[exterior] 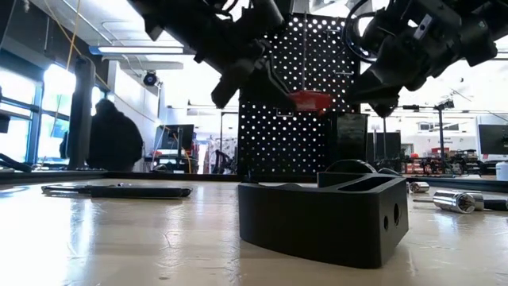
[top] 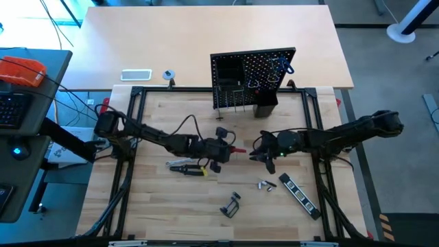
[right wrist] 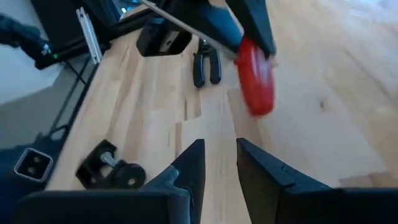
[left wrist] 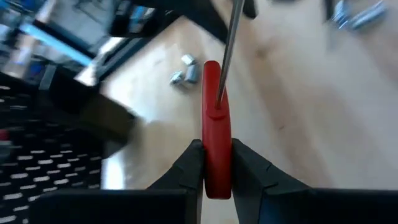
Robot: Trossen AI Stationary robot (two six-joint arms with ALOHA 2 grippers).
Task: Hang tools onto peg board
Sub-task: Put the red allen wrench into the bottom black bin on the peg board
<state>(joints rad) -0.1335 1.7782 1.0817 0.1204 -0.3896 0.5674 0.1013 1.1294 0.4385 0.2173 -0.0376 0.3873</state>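
Bright backlit windows (exterior: 16,103); wrist views motion-blurred.

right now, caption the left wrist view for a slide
Left pincer clamps a red-handled screwdriver above the wooden table.

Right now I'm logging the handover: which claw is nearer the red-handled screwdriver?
Left. The left claw is clamped on the red-handled screwdriver; the right claw is open, empty, a short gap away, facing it.
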